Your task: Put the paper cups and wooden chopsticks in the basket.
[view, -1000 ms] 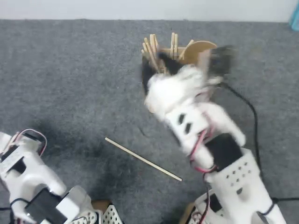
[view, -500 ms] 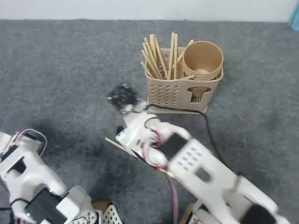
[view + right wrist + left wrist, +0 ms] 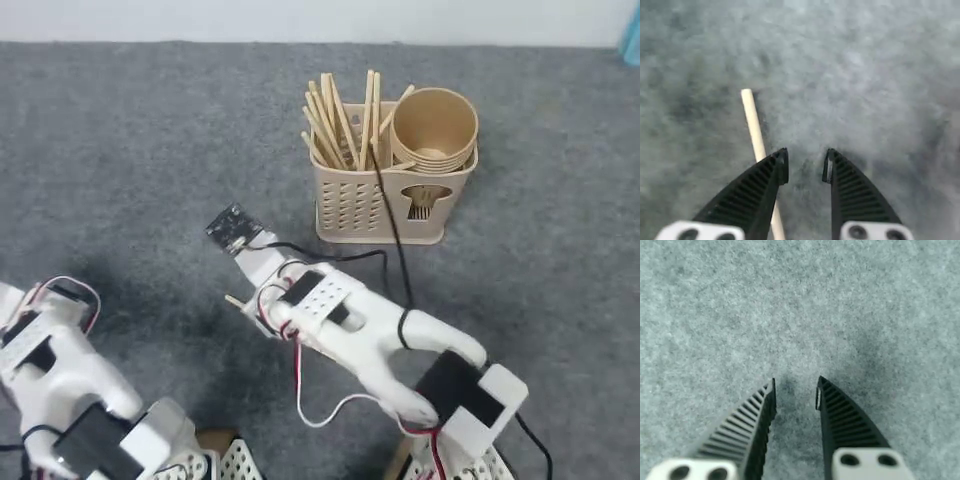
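Low over the grey carpet (image 3: 865, 75), the R gripper (image 3: 805, 165) has its jaws a little apart w/ nothing btwn them. One loose chopstick (image 3: 754, 125) lies flat on the carpet just outside one finger, its shaft passing under that finger, not in the gap. In the high view the chopstick's tip (image 3: 232, 299) pokes out from beneath the R arm (image 3: 350, 320). The L gripper (image 3: 795, 387) is also parted and empty, over bare carpet. The L arm (image 3: 60, 375) sits at the near-left corner, well apart from the stick. Farther back the basket (image 3: 385, 205) stands upright, well apart from both grippers. It has a bundle of chopsticks (image 3: 340, 120) upright in one compartment and stacked paper cups (image 3: 433, 125) nested in the other. A black cable (image 3: 390, 220) from the R arm crosses the basket's front.
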